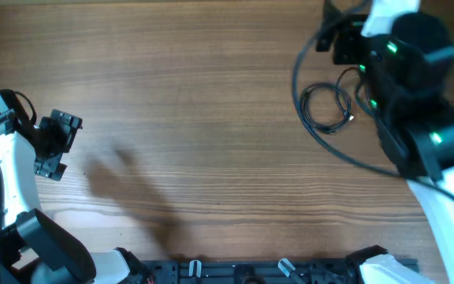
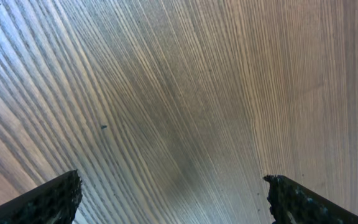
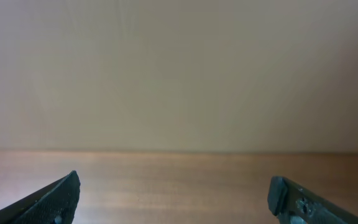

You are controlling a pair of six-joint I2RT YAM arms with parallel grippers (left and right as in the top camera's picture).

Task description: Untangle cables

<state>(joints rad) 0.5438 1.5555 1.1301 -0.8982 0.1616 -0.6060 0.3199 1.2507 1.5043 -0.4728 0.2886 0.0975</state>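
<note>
At the table's (image 1: 211, 95) 9 o'clock edge, the left gripper (image 1: 57, 142) is hanging over the wood with its jaws spread wide, gripping nothing. The cables (image 1: 341, 102) are lying in a small loose coil on the table toward 2 o'clock, well apart from that gripper. Near their 12 o'clock, the right gripper (image 1: 333, 35) is also standing wide and holding nothing, partly hidden by its own arm in the overhead view.
</note>
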